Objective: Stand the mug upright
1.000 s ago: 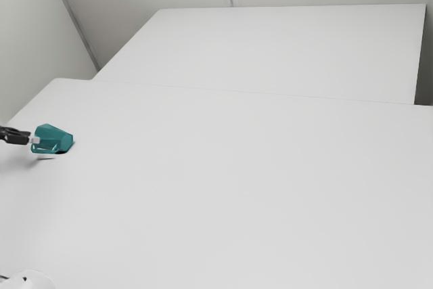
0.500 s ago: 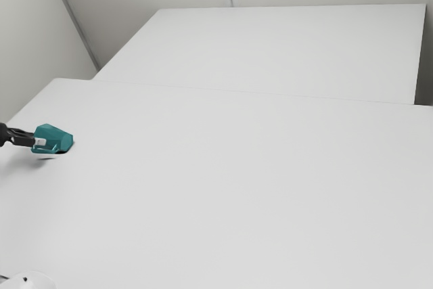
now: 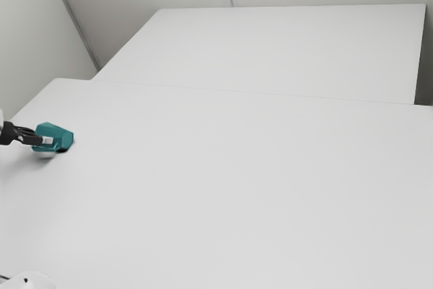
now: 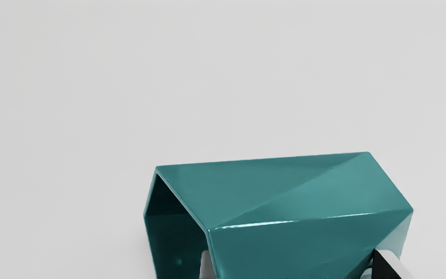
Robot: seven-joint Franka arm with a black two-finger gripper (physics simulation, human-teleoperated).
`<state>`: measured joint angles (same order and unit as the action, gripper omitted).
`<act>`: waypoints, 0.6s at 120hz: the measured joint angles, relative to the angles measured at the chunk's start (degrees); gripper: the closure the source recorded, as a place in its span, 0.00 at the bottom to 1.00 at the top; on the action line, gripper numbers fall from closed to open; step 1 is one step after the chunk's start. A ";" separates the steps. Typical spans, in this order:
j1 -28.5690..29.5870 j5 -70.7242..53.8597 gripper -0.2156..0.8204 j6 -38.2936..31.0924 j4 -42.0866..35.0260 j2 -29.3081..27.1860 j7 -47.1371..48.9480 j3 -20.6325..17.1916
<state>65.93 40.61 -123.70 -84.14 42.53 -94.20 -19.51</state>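
1. Where the exterior view's clock face reads nine, the teal mug (image 3: 59,134) lies on its side on the white table (image 3: 223,181), its base toward about five o'clock.
2. Coming in from nine o'clock in that view, the gripper (image 3: 47,140) has its pale tips at the mug's near side, overlapping it.
3. Toward seven o'clock, at the edge of the exterior view, sits a rounded white object (image 3: 30,281); another white surface (image 3: 270,52) spreads beyond the table toward twelve.
4. As the wrist view shows, the gripper's fingers stand wide apart, one at the mug's open mouth, partly hidden by the rim, the other by its base end. Whether either one touches the mug I cannot tell, and no two-sided grip on it can be made out.
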 joint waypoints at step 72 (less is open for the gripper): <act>-2.01 -0.10 0.92 -1.35 0.47 -2.31 -0.01 -0.08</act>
<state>63.91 40.51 -125.05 -83.67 40.22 -94.21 -19.59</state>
